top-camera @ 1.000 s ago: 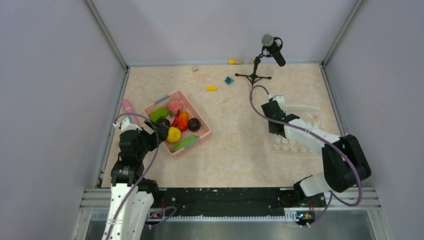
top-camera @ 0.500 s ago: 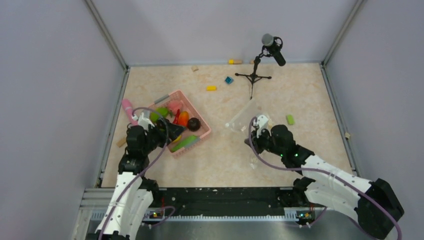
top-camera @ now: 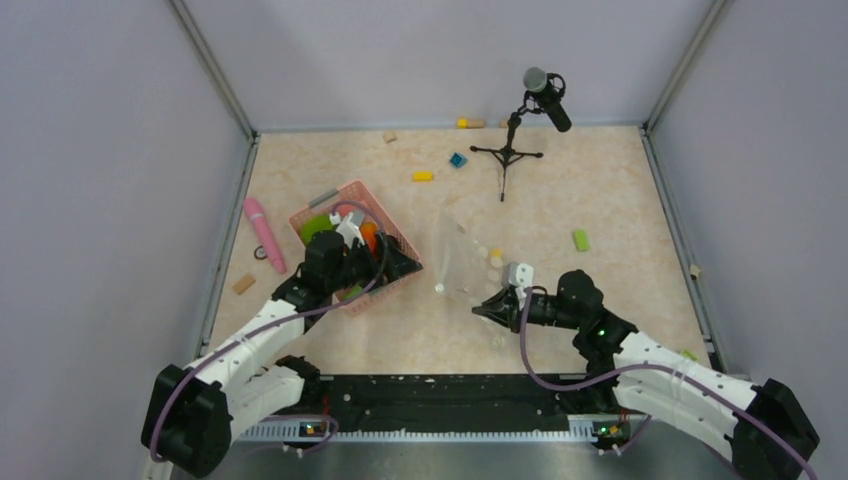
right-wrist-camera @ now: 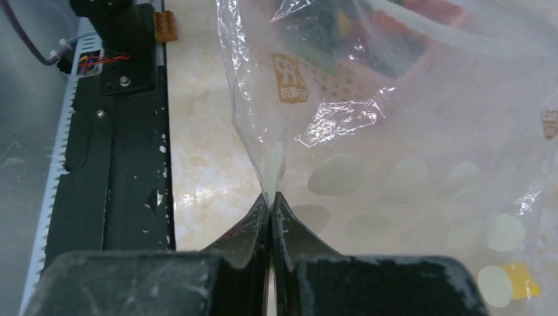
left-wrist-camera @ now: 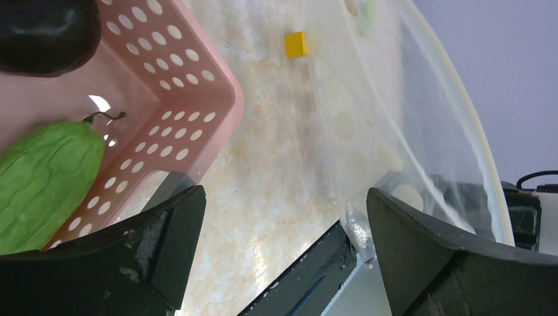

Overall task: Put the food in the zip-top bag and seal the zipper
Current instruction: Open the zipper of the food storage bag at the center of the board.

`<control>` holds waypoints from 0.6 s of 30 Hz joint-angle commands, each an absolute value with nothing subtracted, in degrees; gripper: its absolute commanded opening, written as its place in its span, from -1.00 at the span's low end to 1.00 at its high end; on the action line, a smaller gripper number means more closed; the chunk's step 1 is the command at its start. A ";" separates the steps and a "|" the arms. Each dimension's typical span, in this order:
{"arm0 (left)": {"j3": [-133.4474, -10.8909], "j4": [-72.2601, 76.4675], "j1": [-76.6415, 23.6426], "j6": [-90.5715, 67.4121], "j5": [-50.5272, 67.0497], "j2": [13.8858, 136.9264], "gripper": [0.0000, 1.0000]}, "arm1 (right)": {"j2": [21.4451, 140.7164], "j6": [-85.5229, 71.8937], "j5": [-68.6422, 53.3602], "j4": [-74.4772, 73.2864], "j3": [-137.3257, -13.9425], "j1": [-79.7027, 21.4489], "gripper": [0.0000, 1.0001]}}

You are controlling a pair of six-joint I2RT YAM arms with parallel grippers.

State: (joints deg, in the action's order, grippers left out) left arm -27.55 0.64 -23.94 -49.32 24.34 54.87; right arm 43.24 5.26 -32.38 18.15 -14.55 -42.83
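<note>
One edge of the bag (top-camera: 462, 262) is pinched by the right gripper (top-camera: 490, 308), jaws pressed together, holding it upright mid-table. The left gripper (top-camera: 388, 262), jaws spread, hovers over the basket (top-camera: 345, 188) corner, nearest the food (left-wrist-camera: 46, 178); the bag stands just to its right. Smooth table (top-camera: 600, 190), grey walls (top-camera: 420, 60).

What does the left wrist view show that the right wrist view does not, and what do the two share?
Left wrist only: the left arm's fingers, spread wide and empty, plus a clear look at the green cucumber and a dark round fruit in the pink basket.
Right wrist only: the right arm's fingers pinched shut on the zip-top bag at its edge, and an orange printed label on the film.
Both: the clear dotted bag, the marbled tabletop, and the basket, a blur through the film for the right wrist.
</note>
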 commanded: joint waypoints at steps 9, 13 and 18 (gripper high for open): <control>-28.40 7.59 -25.66 -58.16 15.14 54.83 0.93 | 39.94 9.03 -38.91 22.84 -12.85 -44.08 -1.00; -28.72 8.52 -25.61 -59.62 13.90 54.68 0.93 | 40.58 9.23 -39.06 22.90 -13.09 -44.33 -1.00; -31.63 8.38 -26.15 -59.32 15.41 57.95 0.89 | 40.58 9.14 -38.66 22.58 -13.25 -44.58 -1.00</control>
State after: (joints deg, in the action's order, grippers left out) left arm -28.42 4.95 -25.43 -58.52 15.53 55.88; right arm 40.64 7.97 -37.43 19.33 -12.80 -43.62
